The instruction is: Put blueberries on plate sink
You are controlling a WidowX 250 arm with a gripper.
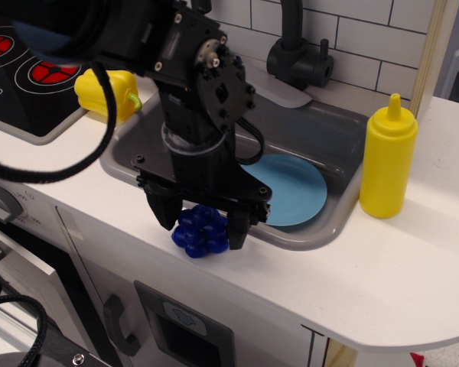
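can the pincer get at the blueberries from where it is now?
Probably yes. The pincer is open and already low over the blueberries on the counter edge in front of the sink, one finger on each side. Nothing sits between them; whether the fingers touch the berries yet is unclear.

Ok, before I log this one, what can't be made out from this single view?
- Whether the gripper fingers touch the blueberries: the wrist hides the contact.
- Plate: left edge behind the arm.
- Sink: left part covered by the arm.
- Stove: cut off by the left edge.
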